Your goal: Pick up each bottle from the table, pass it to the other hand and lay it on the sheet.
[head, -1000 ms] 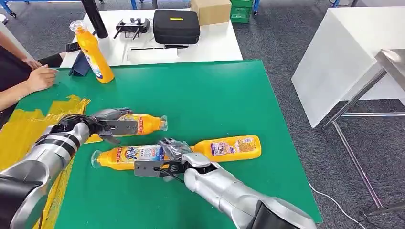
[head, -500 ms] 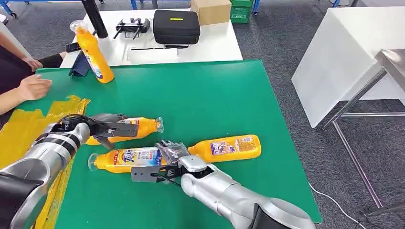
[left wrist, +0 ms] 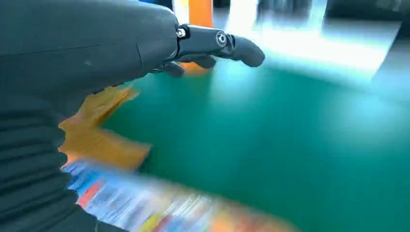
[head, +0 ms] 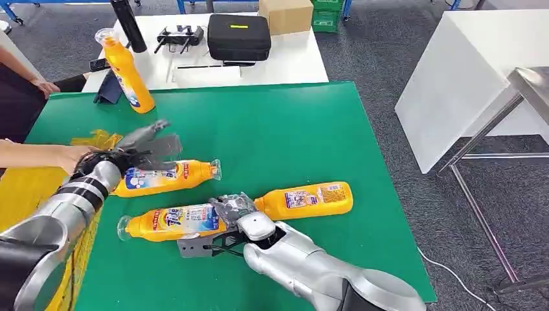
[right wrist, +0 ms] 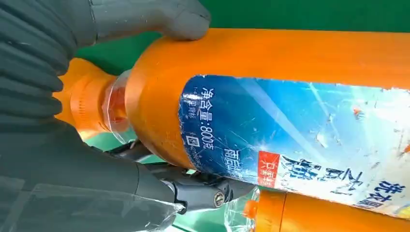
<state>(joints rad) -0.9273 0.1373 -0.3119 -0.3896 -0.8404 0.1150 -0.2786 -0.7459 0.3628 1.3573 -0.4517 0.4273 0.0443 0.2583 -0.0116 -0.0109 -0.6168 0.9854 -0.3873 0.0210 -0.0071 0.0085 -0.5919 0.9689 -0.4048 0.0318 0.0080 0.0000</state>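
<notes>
Head view high, facing down over green table (head: 291, 129), wrist views close, sharing its surface

Glossy orange plastic bottle (right wrist: 270, 96), shiny printed label; matt green table (head: 291, 129); crinkled yellow sheet (head: 26, 188).

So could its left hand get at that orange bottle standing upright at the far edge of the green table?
Probably yes: the left hand is open and empty, and bare green table lies between it and the upright orange bottle.
</notes>
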